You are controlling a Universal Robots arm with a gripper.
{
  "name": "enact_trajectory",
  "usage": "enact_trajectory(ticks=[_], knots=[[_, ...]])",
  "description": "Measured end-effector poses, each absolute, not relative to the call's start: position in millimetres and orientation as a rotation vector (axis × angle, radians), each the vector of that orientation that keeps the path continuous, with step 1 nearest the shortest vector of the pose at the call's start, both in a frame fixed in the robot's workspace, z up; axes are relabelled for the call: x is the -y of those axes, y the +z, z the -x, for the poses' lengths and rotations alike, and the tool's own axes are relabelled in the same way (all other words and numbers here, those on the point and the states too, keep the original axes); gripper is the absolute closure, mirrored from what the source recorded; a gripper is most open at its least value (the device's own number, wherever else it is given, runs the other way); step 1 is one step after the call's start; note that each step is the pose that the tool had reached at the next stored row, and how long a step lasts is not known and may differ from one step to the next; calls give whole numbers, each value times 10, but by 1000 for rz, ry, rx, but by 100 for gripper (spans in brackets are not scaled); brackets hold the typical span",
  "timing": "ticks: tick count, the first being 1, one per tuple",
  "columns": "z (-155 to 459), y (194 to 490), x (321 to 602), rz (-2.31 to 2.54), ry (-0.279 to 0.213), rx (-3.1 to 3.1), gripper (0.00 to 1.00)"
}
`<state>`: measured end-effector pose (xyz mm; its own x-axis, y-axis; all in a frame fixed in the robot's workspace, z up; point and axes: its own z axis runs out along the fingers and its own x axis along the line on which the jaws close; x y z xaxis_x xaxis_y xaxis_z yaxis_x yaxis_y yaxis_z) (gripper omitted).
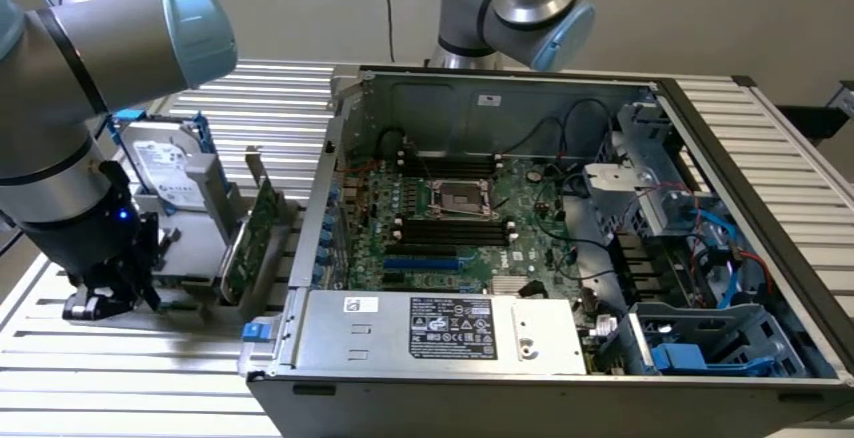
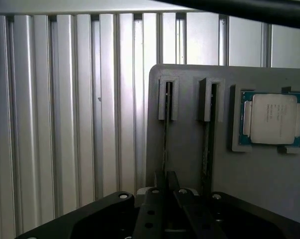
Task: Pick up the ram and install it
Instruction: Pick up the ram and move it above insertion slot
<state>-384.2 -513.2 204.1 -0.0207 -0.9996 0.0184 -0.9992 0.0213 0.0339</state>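
Fingers [image 2: 152,214] are clenched in on the ram [image 2: 166,129], grasping it. The gripper [image 2: 166,174] has the thin edge-on stick between its tips near mid-length. The stick sits down in its guide slot on the grey holder [image 2: 187,149], so nothing is lifted yet. A second stick [image 2: 209,134] stands in the parallel slot just beside it, and a CPU [image 2: 272,118] lies in its recess further along the same holder. The holder rests on the slatted table [image 2: 65,124]. In the exterior view the gripper is low at the holder on that view's left, near the hard drive [image 1: 167,173] and the upright expansion card [image 1: 254,238]. The black motherboard slots [image 1: 451,226] are well apart, inside the open case [image 1: 747,208]. Risks as I read them: the grip looks to be near mid-length, but an uneven pull could still cock the stick and bind it in the guide. A thin edge between narrow tips could also slip or twist. The neighbouring stick is close enough to get clipped. Any tilt picked up here would show as misalignment at the slot.
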Motion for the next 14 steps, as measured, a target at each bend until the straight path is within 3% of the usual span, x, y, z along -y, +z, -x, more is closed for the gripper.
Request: enact_trajectory(ticks=[14], knots=[[3837,2629,5132,-2172,-19,2217,87]])
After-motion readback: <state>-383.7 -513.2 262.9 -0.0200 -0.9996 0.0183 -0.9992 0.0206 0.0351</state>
